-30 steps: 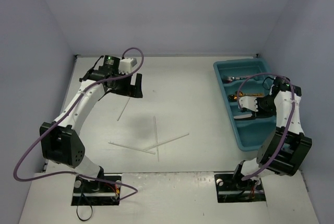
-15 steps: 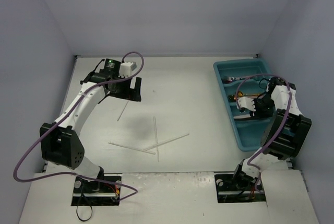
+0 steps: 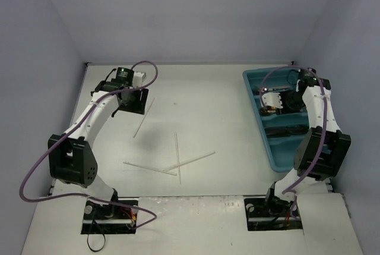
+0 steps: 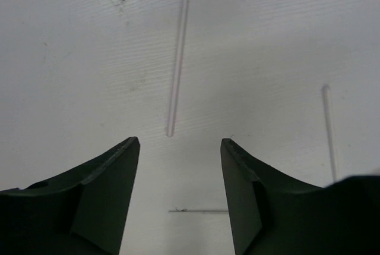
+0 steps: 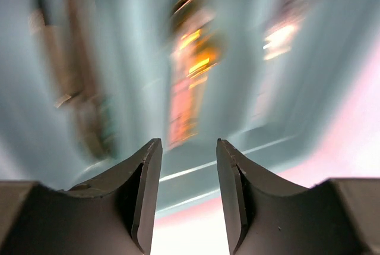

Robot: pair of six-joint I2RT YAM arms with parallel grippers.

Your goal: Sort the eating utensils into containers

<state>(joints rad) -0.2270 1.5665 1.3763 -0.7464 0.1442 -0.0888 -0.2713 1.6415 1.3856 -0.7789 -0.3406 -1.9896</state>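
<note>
Stick (image 4: 178, 59), thin and white, lies on the table (image 4: 285, 29) just ahead of the left gripper (image 4: 178, 142), jaws apart and empty, which should centre over it and drop low before closing; the right gripper (image 5: 188, 142), also parted and empty, hangs over the tray (image 3: 252, 107).

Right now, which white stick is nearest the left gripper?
The lone diagonal white stick, its end just ahead of the left gripper. The three crossed sticks lie together, well away from it.
</note>
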